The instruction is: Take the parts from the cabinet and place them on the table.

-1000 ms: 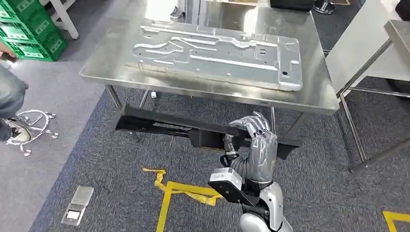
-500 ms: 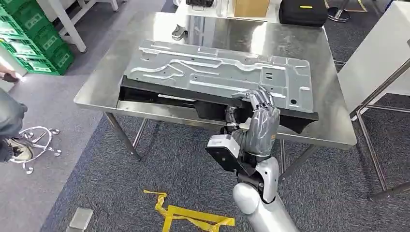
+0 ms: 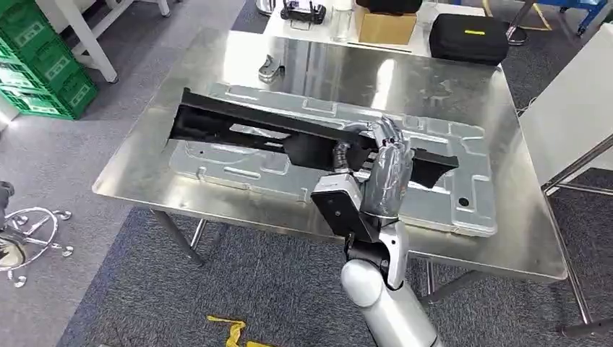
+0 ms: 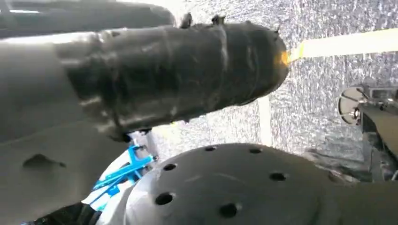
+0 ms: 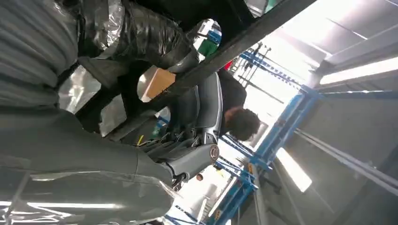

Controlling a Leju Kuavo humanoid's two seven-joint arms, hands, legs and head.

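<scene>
Right hand (image 3: 387, 163) clamped on the long black part (image 3: 289, 134), fingers wrapped over its upper edge a little right of the part's middle, silver forearm rising from below. In the right wrist view, same hand (image 5: 70, 84) close up, dark fingers hooked round a black bar. Left hand (image 4: 155, 75) seen from its own wrist camera as a dark rounded shape hanging over grey carpet with a yellow tape line; fingers apart or together, cannot tell.

Black part carried level, stretched across and above the stamped metal panel (image 3: 434, 188) that lies flat on the steel surface (image 3: 130, 181). Touching the panel or just clear of it, cannot tell from here.

Step in hand, by judgement: the placing. Carrying looks nearly done, part already over the surface. Next move calls for lowering it evenly so neither end dips first, settling it on the panel or beside it, then loosening the fingers and drawing the hand back without dragging the part along. Risk: one-handed hold off centre, so the long left end may swing or tip on release.

Count: one black part, one metal panel. Farther back, one cardboard box (image 3: 384, 27), one black case (image 3: 468, 37), one small metal piece (image 3: 270, 69). Off to the left on the floor, one stack of green crates (image 3: 43, 65).
</scene>
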